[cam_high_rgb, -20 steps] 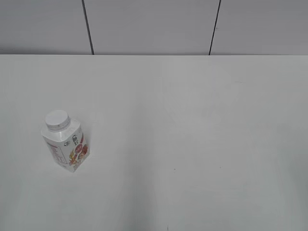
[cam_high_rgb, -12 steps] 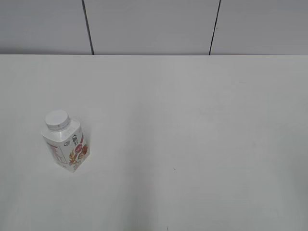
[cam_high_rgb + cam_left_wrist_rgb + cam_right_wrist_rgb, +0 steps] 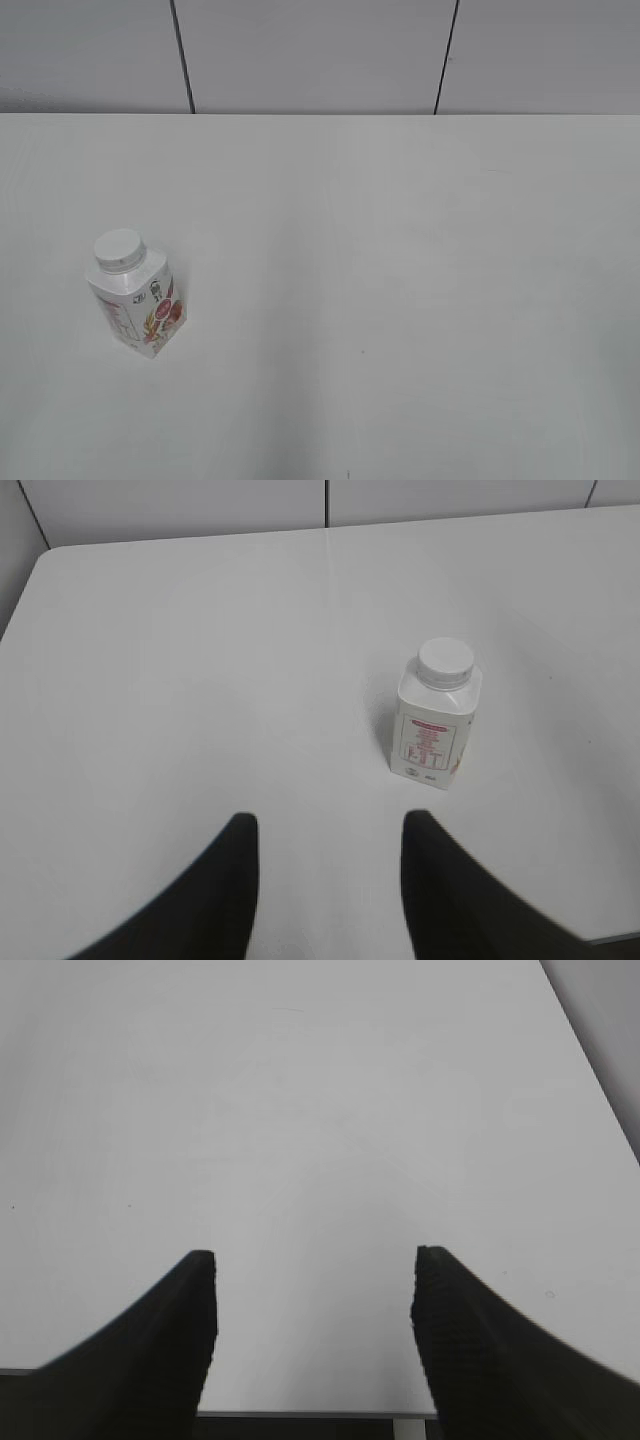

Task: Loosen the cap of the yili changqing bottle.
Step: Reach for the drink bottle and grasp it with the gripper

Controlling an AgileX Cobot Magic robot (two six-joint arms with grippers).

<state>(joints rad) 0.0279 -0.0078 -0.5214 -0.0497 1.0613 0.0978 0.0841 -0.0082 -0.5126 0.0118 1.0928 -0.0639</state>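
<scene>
Item: bottle [image 3: 140, 305]. Small squat white plastic, squarish body, red-pink fruit label on one face and a printed panel on another. Stands upright on the bench [image 3: 400, 280], at the left side in the exterior view, one corner turned toward that camera. Nothing touches it.

Item: cap [image 3: 119, 250]. White, round, flat top, seated on the neck; it looks fully screwed down (no gap visible, though the thread is hidden). Loosening not yet begun, by the look of it.

Item: left hand [image 3: 325, 865]. Fingers spread, nothing between them, held above the bench on the near side of the bottle. In its wrist view the bottle sits ahead and a little to the right of the gap, well apart. A likely reason for this station: the bottle is on this arm's side, so this hand is placed to come in and steady the body.

Item: right hand [image 3: 315, 1310]. Fingers spread wider, empty, over bare bench; no bottle in its wrist view. Probably kept wide and clear to take the cap from above once the body is gripped (a judgement only).

Neither hand shows in the exterior view.

Handling note: light bottle, narrow base; a twist on the cap without a firm hold on the body would likely spin or tip it.
</scene>
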